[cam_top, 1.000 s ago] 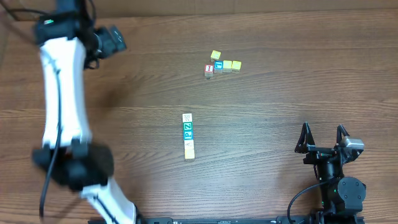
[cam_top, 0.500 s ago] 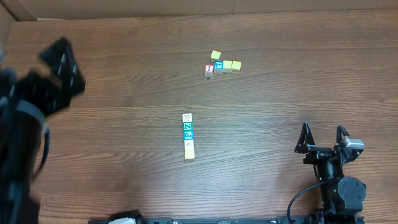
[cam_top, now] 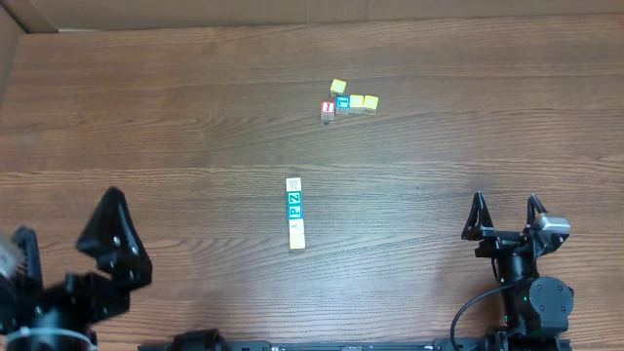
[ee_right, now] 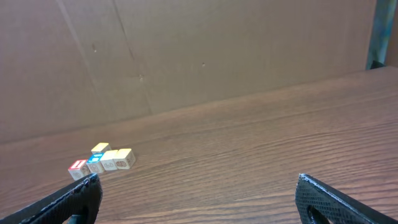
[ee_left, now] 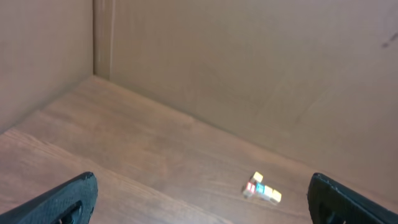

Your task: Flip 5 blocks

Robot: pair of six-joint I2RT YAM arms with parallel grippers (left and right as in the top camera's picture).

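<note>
From overhead alone the blocks (cam_top: 294,212) show, apparently in a row; left pincer (ee_left: 202,194) and right pincer (cam_top: 506,205) stand spread

Bench (cam_top: 195,146): brown wood grain, dark streaks. Blocks (cam_top: 294,212): one whitish, one blue-faced "P", one green-faced "Z", the rest cream. Yellow cubes (cam_top: 364,101) are plain; blue-letter cube (cam_top: 342,100), red-letter cube (cam_top: 328,108). My left tool (ee_left: 200,183) and right tool (cam_top: 506,207): black.

I see my right gripper (ee_right: 198,190) spread wide, with small yellow, blue-letter and red-letter wooden cubes (ee_right: 102,160) clustered just beyond its left finger (ee_right: 69,202).
</note>
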